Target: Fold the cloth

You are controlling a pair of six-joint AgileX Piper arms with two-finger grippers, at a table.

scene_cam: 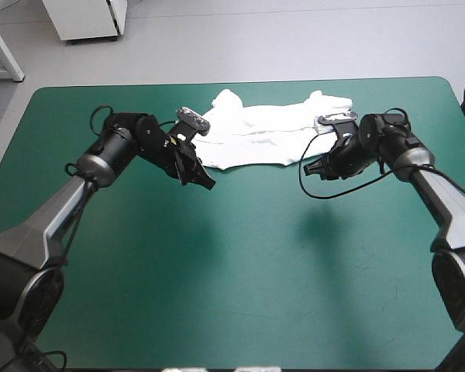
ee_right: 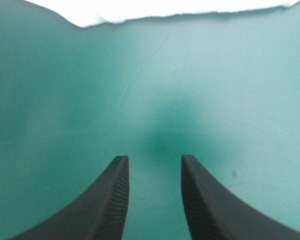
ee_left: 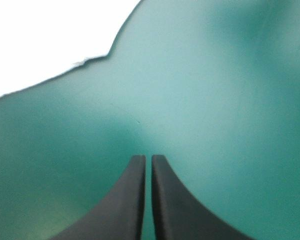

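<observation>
Teal-green cover (scene_cam: 240, 287) spreads across the whole table, and we see both arms bent low over its far half.

We find the left gripper (scene_cam: 207, 184), two broad black curved fingers, clenched on nothing. In its own wrist view the fingers (ee_left: 135, 200) stand pressed almost together, with only a thin slit of bare cover between them. That arm comes in from the table's left, its elbow raised, its wrist tipped down and turned toward the middle.

We find the right gripper (scene_cam: 307, 167) released. Its wrist view shows the fingers (ee_right: 115, 200) well apart with bare cover between them, which the high view is too distant to settle. That arm reaches in from the right, its wrist turned inward so the gripper points toward the table's middle.

Between the two wrists lies the white short-sleeved cotton T-shirt (scene_cam: 256, 132), a wide, loosely layered band near the far edge. Neither gripper touches it. From the left wrist it shows as a plain white field (ee_left: 40, 40) ahead of and off to one side of the gripper. From the right wrist only its edge (ee_right: 165, 7) runs across ahead of the open fingers.
</observation>
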